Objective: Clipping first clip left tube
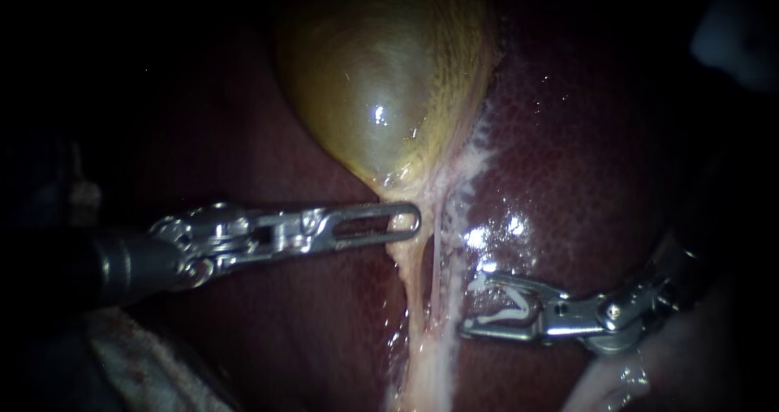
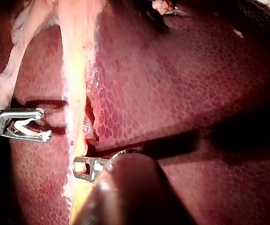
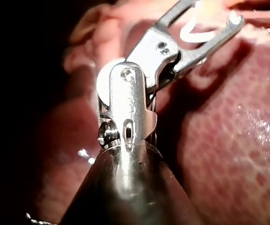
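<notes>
- While the left tube (image 1: 412, 286) hangs from the neck of the gallbladder (image 1: 381, 87) over the liver (image 1: 584, 136), the right instrument (image 1: 471, 305) stands just beside it. It is on the side of a thinner strand (image 1: 438, 258) that runs alongside the tube. Both strands lie outside its pincer, just ahead of the tips.
- That pincer is spread wide and carries a white clip (image 1: 519, 302), with one leg seated against each jaw and the mouth turned toward the tube.
- The left instrument (image 1: 410, 217) lies across the top of the tube, just under the gallbladder. Only one slotted face of its pincer shows, so I cannot tell whether it grips the tissue.
- Only the endoscope view shows the gallbladder, and only there do the two strands appear apart.
- The left wrist view shows one pale band (image 2: 76, 93). The clip's mouth is near it but apart, and the left instrument's tip lies on it.
- The right wrist view gives the hinge and the seated clip (image 3: 195, 33) close up.
- In the endoscope view the tube's long axis runs top to bottom, nearly straight. The clip's long axis and both instruments lie crosswise to it.
</notes>
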Motion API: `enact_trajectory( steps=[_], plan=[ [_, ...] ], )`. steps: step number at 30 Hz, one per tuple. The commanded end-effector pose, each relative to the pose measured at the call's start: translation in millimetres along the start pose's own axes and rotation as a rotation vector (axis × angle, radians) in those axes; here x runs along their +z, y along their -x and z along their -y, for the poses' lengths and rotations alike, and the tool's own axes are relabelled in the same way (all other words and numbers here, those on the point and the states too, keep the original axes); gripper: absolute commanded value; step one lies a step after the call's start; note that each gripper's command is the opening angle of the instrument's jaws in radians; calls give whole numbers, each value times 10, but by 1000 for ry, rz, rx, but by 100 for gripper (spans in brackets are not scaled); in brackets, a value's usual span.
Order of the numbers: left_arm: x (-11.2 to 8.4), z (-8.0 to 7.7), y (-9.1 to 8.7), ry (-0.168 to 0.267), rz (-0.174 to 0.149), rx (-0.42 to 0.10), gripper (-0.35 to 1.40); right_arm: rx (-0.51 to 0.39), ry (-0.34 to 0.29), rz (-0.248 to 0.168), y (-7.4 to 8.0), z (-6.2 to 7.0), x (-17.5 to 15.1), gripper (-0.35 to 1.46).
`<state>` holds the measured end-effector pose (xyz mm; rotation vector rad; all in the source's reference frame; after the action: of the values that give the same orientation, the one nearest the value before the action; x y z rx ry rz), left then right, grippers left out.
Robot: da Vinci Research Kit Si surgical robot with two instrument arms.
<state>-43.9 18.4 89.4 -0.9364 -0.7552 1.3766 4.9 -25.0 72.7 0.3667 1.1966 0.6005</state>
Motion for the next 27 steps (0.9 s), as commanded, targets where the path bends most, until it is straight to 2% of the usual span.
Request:
enact_trajectory(
  steps=[1, 7, 14, 27],
  plan=[
    [0, 0, 0, 0, 0, 0, -35, 7, 1, 4, 0, 1, 3, 45],
    [0, -1, 0, 0, 0, 0, -35, 20, 8, -1, 7, 7, 28, 46],
    [-1, -2, 0, 0, 0, -1, -35, 23, 6, -9, 26, 10, 53, 46],
    [-1, -3, 0, -1, 0, -2, -35, 15, 10, -11, 40, -2, 63, 49]
  ],
)
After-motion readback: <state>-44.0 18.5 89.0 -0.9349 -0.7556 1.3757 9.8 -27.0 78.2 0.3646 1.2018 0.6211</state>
